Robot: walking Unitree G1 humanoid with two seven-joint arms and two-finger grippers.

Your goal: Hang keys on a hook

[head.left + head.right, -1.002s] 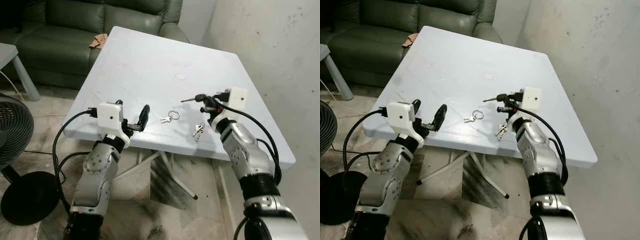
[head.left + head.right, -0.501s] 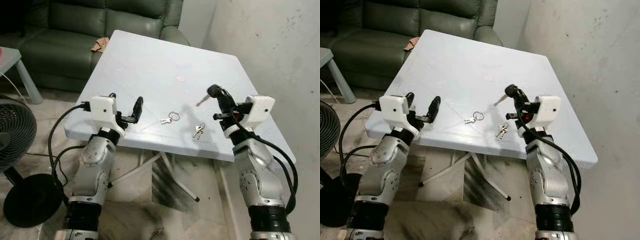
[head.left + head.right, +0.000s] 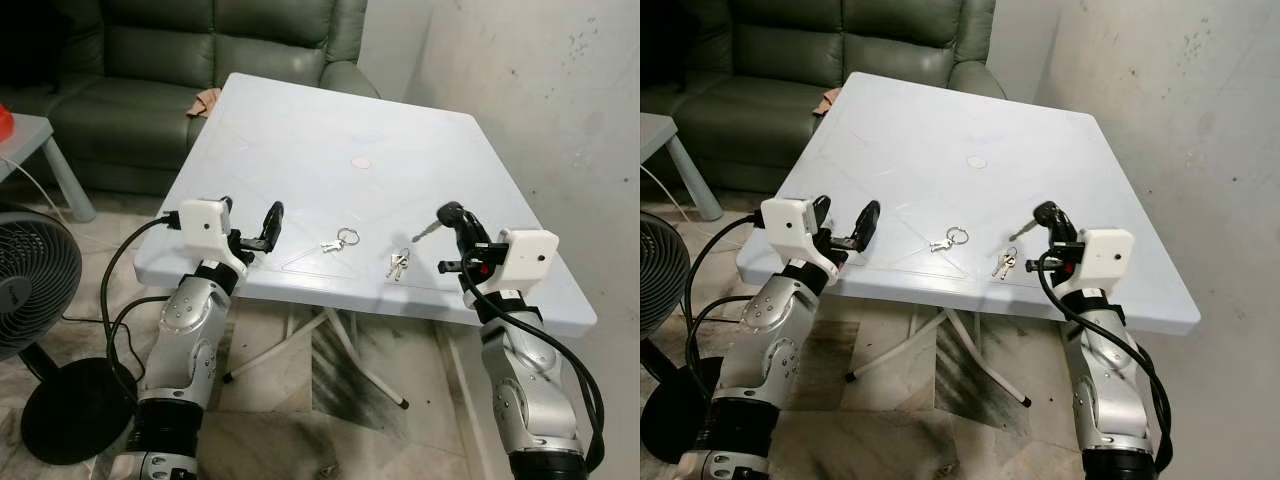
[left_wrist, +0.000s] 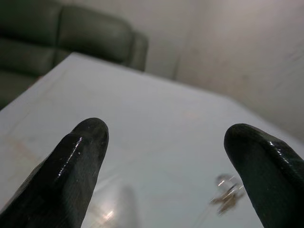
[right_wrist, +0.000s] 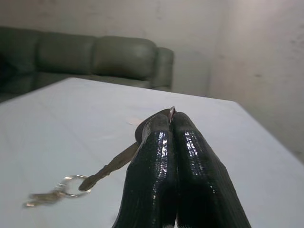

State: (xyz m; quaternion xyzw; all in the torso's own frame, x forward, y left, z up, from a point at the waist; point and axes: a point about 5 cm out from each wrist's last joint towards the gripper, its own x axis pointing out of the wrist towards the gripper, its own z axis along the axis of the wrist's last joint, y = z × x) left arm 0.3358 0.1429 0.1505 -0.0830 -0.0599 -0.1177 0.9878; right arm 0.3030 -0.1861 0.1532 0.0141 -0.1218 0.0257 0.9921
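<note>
Now, starting at the table's left edge, my left gripper hovers just over the near left corner with its two fingers spread wide and nothing between them. Near the middle of the table's front edge lies a small key on a ring, and just to its right a little bunch of keys, both flat on the tabletop. Further right, my right gripper is pressed fully shut on a single key, held by its head well above the table near the front right edge. A second ago this hand was rolled the other way with the key lying level and close over the bunch; since then I have turned my wrist and drawn the hand back toward the table's right side, so the key is lifted clear and firmly mine. I judge that the pick-up is done and the carry to a hook comes next; I can see no hook from here. The key's long axis runs out from my fingertips, its blade slanting down and leftward toward the bunch on the table.
</note>
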